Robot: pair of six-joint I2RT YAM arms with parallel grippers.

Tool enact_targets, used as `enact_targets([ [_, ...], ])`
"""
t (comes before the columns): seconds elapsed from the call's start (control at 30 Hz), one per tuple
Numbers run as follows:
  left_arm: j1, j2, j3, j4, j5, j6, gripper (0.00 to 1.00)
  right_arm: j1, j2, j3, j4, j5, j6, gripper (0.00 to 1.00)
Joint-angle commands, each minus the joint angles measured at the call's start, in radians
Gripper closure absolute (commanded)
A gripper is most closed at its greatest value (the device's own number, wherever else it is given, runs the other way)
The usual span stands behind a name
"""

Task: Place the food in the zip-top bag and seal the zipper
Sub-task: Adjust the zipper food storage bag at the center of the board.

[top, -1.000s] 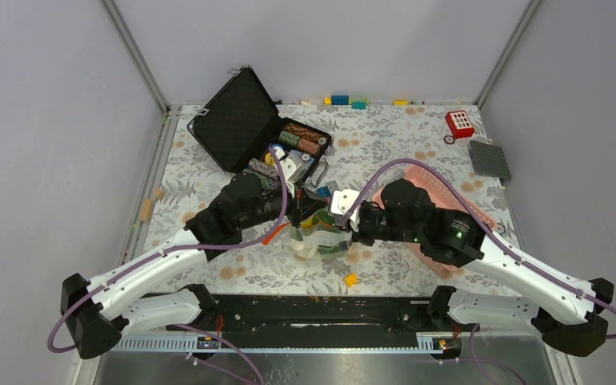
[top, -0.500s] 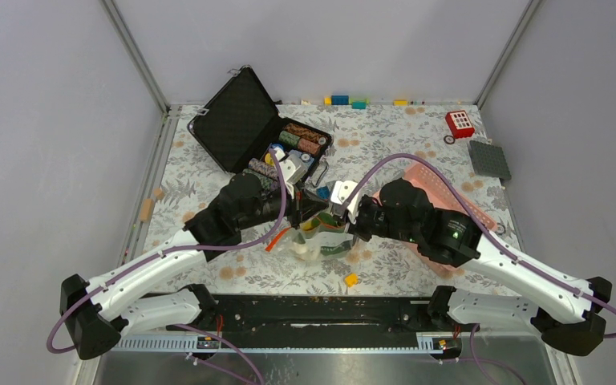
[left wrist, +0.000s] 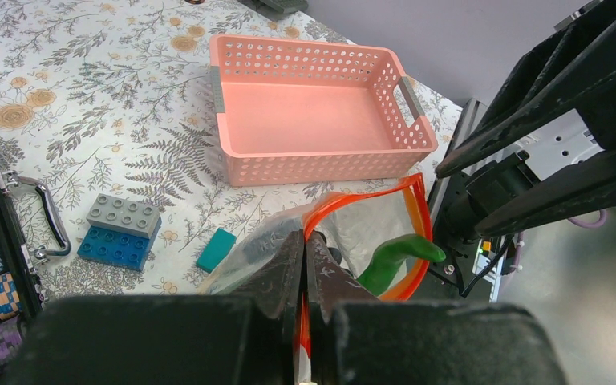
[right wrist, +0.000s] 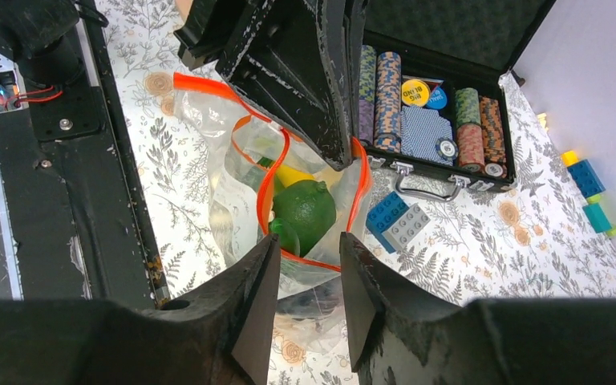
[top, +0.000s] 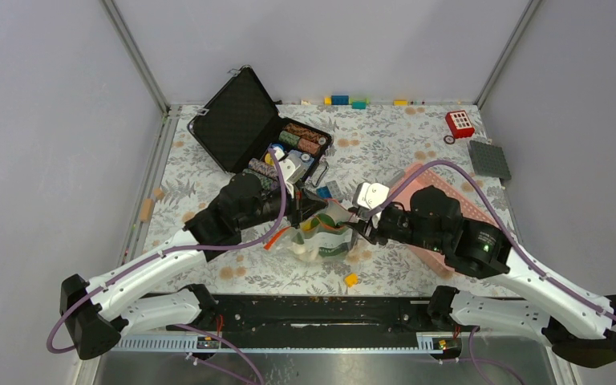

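The clear zip-top bag (top: 326, 238) hangs in the middle of the table, its mouth held open as a loop of orange-red zipper strip (right wrist: 266, 186). My left gripper (top: 308, 216) is shut on that strip (left wrist: 305, 265) at the far side of the mouth. Inside the bag are a round green piece (right wrist: 303, 210), a yellow piece (right wrist: 289, 173) and a long green pod (left wrist: 397, 261). My right gripper (right wrist: 305, 273) is open and empty, just right of the bag's mouth and above it (top: 358, 228). A small yellow piece (top: 351, 280) lies on the table in front of the bag.
The pink basket (left wrist: 313, 120) stands right of the bag, partly under my right arm. An open black case of poker chips (top: 257, 132) is behind my left arm. A blue-and-grey brick (left wrist: 120, 228) and a teal brick (left wrist: 216, 249) lie by the bag. A red toy (top: 459, 124) and a grey baseplate (top: 489, 159) are far right.
My right arm has drawn back to the right, away from the bag's mouth, leaving more of the bag showing. My left gripper has kept its hold in place.
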State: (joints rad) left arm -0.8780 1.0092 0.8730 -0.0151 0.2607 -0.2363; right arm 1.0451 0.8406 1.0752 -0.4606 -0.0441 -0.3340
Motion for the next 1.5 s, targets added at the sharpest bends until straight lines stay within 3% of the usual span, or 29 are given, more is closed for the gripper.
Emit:
enact_targets([
  [0.0,-0.005,-0.024,0.015,0.084,0.000,-0.006,1.00,-0.001,0.016,-0.008,-0.017,-0.003,-0.023,0.59],
  [0.23,-0.005,-0.018,0.016,0.084,0.009,-0.007,1.00,0.000,0.040,0.010,-0.020,-0.148,-0.089,0.58],
  [0.53,-0.005,-0.018,0.017,0.084,0.030,-0.003,1.00,0.000,0.086,0.029,-0.038,-0.033,-0.095,0.58],
  [0.67,-0.005,-0.018,0.017,0.084,0.038,0.000,1.00,0.000,0.096,0.035,-0.037,-0.004,-0.080,0.77],
  [0.9,-0.005,-0.017,0.016,0.084,0.040,0.002,1.00,-0.001,0.073,0.018,0.000,0.020,-0.026,0.92],
  [1.0,-0.004,-0.017,0.016,0.089,0.056,0.000,1.00,-0.001,0.070,0.000,0.067,0.130,0.060,1.00],
  [1.13,-0.006,-0.018,0.011,0.098,0.076,-0.005,1.00,0.000,0.105,-0.003,0.115,0.134,0.143,1.00],
  [1.47,-0.011,-0.027,0.009,0.113,0.042,-0.056,1.00,0.007,0.246,0.023,0.048,0.175,0.175,1.00],
])
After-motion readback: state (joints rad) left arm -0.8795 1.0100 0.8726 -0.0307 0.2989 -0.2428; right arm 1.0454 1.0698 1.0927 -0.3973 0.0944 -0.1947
